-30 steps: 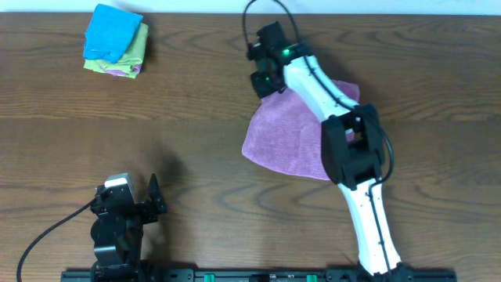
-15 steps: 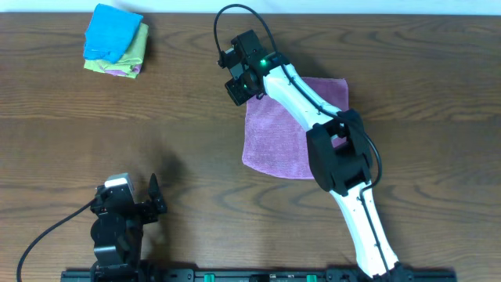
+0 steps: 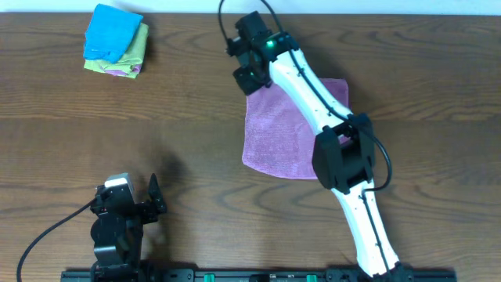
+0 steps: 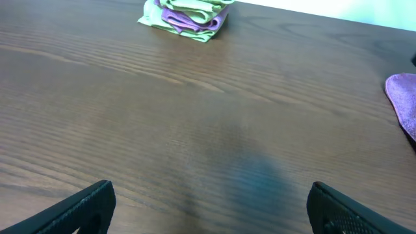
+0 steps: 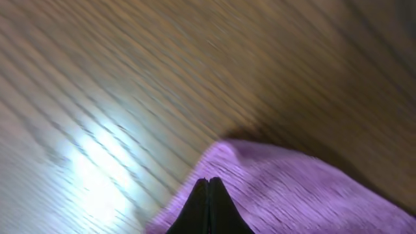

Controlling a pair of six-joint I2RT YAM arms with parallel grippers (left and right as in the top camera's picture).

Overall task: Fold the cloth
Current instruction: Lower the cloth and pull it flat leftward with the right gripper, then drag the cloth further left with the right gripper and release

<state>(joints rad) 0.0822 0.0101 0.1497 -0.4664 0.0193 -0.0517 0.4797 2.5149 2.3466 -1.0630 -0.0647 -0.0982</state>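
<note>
The lilac cloth (image 3: 282, 133) lies spread as a rough square on the table, right of centre; the right arm crosses over it. My right gripper (image 3: 250, 84) is at its far left corner, jaws pressed together. In the right wrist view the shut gripper (image 5: 208, 181) hovers over the fuzzy purple cloth (image 5: 292, 188) just inside that corner. My left gripper (image 3: 129, 197) rests at the near left, far from the cloth. It stands wide open (image 4: 211, 198) over bare wood, and only the cloth's edge (image 4: 406, 97) shows at the right of its view.
A stack of folded cloths (image 3: 115, 41), bright blue on top of light green and purple, sits at the far left corner; it also shows in the left wrist view (image 4: 188, 13). Dark wooden table (image 3: 180, 117) lies between the stack and the cloth.
My right gripper swung left with the cloth's far corner, then edged back up and right. The cloth went from a skewed shape to a squarer one. The left arm stayed still.
</note>
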